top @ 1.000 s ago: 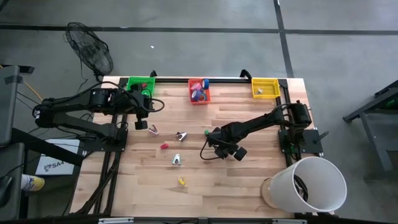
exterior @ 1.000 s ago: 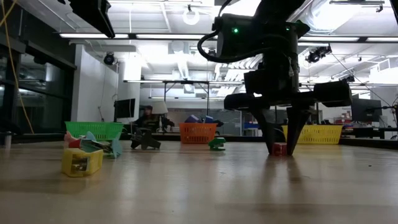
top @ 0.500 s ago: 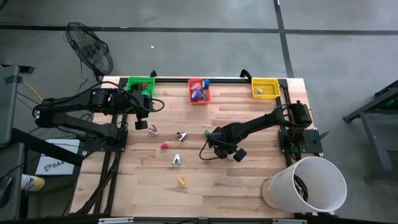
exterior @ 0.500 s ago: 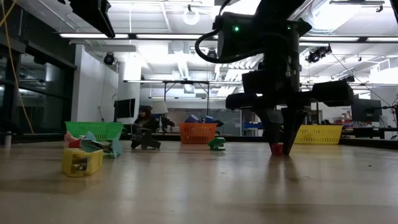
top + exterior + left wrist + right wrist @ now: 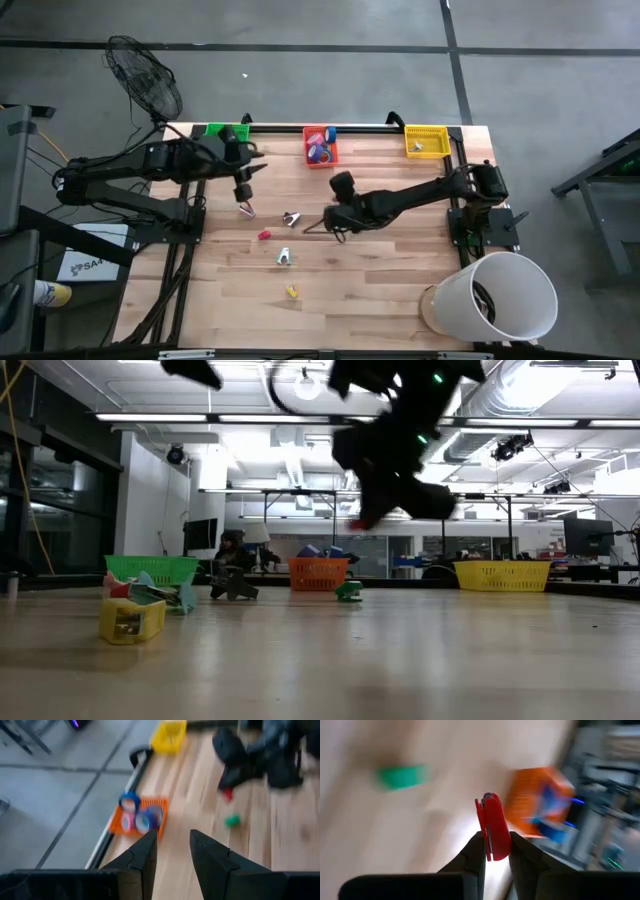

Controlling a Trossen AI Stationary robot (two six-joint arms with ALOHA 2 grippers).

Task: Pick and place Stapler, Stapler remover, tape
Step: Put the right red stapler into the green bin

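Fingers of the right gripper (image 5: 496,851) are clamped on a small red stapler (image 5: 493,826), which stands up between them in the right wrist view. That view is smeared, so the stapler's far end is hard to read; beyond it are a green block (image 5: 401,775) on the wood and a blurred orange bin (image 5: 541,807). From above, the right gripper (image 5: 332,213) sits over the middle of the table (image 5: 400,280), just below the orange bin (image 5: 320,147), and the stapler is hidden under the arm. In the low view the gripper hangs well above the tabletop with a red speck (image 5: 357,523) at its tip, too small to make out.

Left gripper (image 5: 171,851) fingers stand a little apart with nothing between them. From above, this gripper (image 5: 243,190) is near the green bin (image 5: 226,134), over a pink item (image 5: 246,209) whose kind I cannot tell.

Tape rolls (image 5: 136,818) in blue and pink lie inside the orange bin, seen from the left wrist. The yellow bin (image 5: 426,141) sits at the far right corner of the table; its contents are unclear. Scattered on the wood are a small red piece (image 5: 264,235), a dark clawed staple remover (image 5: 291,217), a white-and-blue item (image 5: 285,258) and a yellow block (image 5: 292,292). A white bucket (image 5: 500,296) stands off the table's right corner.
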